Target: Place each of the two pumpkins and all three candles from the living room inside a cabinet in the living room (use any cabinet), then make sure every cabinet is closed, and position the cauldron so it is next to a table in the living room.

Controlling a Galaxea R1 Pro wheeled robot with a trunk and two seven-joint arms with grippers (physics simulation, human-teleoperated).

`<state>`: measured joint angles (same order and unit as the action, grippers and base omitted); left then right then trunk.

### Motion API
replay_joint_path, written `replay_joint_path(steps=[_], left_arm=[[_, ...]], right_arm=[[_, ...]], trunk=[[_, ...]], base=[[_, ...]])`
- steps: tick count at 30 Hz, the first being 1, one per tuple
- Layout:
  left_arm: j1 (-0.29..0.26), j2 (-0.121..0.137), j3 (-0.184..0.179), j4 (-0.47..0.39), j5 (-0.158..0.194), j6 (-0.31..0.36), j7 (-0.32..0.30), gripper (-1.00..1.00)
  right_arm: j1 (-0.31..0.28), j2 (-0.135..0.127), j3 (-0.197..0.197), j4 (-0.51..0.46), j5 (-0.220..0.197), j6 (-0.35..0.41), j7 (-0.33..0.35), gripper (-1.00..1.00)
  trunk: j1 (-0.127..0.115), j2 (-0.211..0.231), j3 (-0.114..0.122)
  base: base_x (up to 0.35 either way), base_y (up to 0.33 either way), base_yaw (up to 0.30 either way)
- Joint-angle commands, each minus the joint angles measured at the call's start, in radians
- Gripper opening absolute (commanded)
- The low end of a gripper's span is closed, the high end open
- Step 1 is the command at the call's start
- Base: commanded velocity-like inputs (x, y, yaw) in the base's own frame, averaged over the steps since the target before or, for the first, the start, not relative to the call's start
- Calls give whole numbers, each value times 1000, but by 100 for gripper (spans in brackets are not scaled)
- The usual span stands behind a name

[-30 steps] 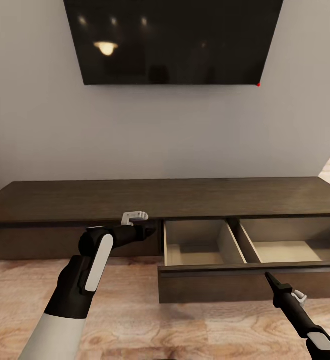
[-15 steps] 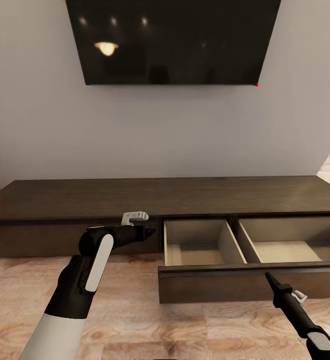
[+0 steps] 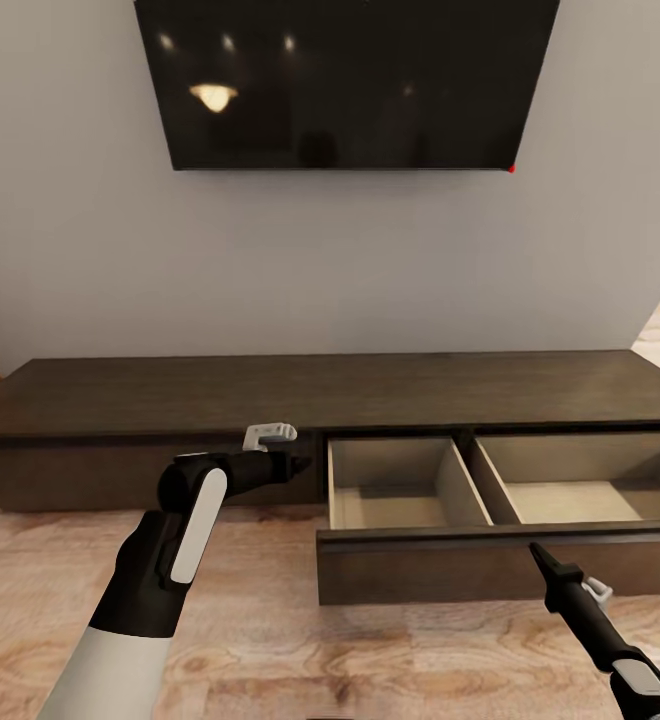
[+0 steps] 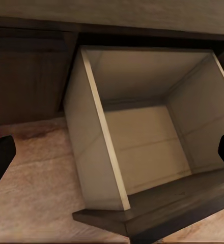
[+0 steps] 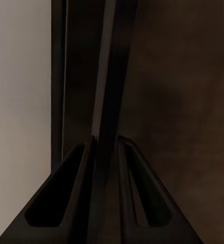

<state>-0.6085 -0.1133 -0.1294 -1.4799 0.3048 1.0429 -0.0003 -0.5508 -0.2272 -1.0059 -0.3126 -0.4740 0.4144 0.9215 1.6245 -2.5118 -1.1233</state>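
Overhead, a television (image 3: 345,80) hangs above the cabinet (image 3: 270,395), drawer (image 3: 500,560) open.

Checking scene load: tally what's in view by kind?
Cabinet: 1
Open drawer: 1, with 2 empty compartments
Wall TV: 1
Robot claws: 2, left claw and right claw
Pumpkins, candles, cauldron: 0 in view
Total: 5

head high, wrists near drawer (image 3: 410,490) (shared)
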Motion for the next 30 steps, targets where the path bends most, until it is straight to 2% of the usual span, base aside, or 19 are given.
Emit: replay_joint_path(steps=[1,9,10,23,30], left_arm=[[0,0,1,-1,0,4,0,100],[0,0,1,-1,0,4,-1,100],[0,0,1,-1,0,4,0,100],[0,0,1,-1,0,4,1,100],[0,0,1,0,0,4,0,100]], right_arm=[[9,0,12,1,-9,20,48,-100],[9,-1,12,1,-9,20,48,-100],[10,-1,12,1,-9,20,48,100],[10,-1,12,1,-9,21,48,100],[10,-1,12,1,-9,21,48,100]], trunk=[[-1,-1,-1],[-1,-1,-1],[-1,-1,-1],[-1,-1,-1],[-1,-1,-1]], base=[[-93,0,0],[-26,0,0],[-5,0,0],[-6,0,0],[-169,0,0]])
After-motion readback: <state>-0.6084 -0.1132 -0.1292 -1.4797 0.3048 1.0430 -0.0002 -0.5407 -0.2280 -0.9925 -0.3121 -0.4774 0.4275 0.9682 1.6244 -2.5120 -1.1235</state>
